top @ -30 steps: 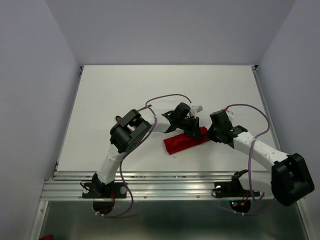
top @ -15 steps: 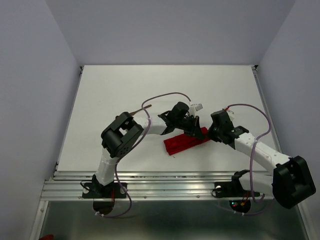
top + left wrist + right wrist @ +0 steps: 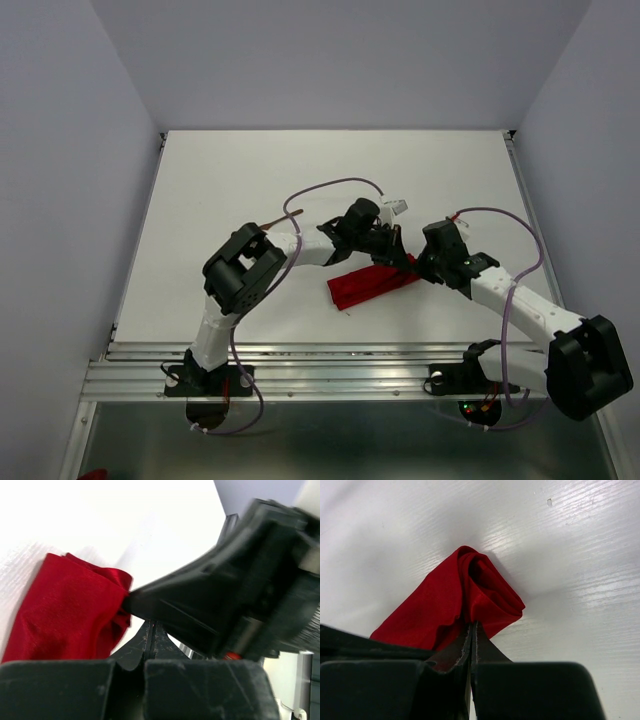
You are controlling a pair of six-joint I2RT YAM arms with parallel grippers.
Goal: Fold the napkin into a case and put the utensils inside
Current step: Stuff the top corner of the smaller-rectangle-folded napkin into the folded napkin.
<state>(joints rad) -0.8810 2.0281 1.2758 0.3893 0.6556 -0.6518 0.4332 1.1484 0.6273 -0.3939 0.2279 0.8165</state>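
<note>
Folded red napkin point(image 3: 365, 287) on white tabletop point(image 3: 250, 180), right hand point(image 3: 471, 626) pinching its end, left hand point(image 3: 150, 627) squeezed shut beside it

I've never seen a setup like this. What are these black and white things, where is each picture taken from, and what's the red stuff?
They are two robot arms bolted to a white table. The wide picture looks down from above. The other two come from a camera on each wrist. On the table lies a red napkin, folded into a narrow strip. The right gripper is shut, pinching one end of it. The left gripper is shut right beside that end, but whether it grips cloth is unclear.
</note>
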